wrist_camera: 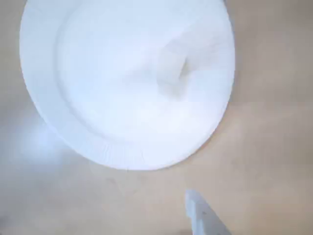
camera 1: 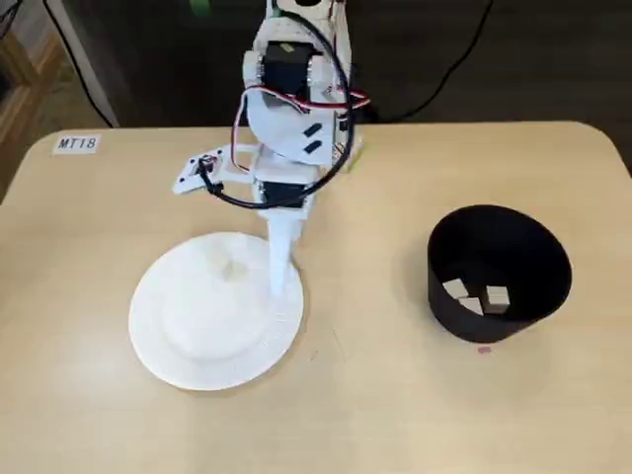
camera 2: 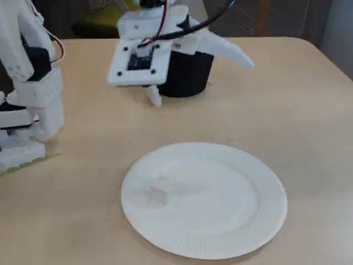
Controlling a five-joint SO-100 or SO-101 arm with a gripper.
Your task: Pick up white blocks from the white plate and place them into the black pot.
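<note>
Your gripper (camera 1: 281,281) hangs above the white paper plate (camera 1: 163,346), over the rim nearest the black pot (camera 1: 513,316). Its fingers look spread and hold nothing, as far as the side fixed view (camera 2: 198,72) shows; the wrist view catches only one fingertip (wrist_camera: 198,213) at its lower edge.

One white block (camera 2: 160,193) is left on the plate, off-centre, toward the arm's base. It is pale on pale and blurred in the wrist view (wrist_camera: 171,73), so you could easily misjudge its edges and close beside it, nudge it across the plate, or press the light plate and shift it.

About three blocks (camera 1: 474,294) already lie inside the pot, which stands near the table's right edge in the high fixed view. It is well apart from the plate, so a weak pinch could drop the cube on the table between them.
</note>
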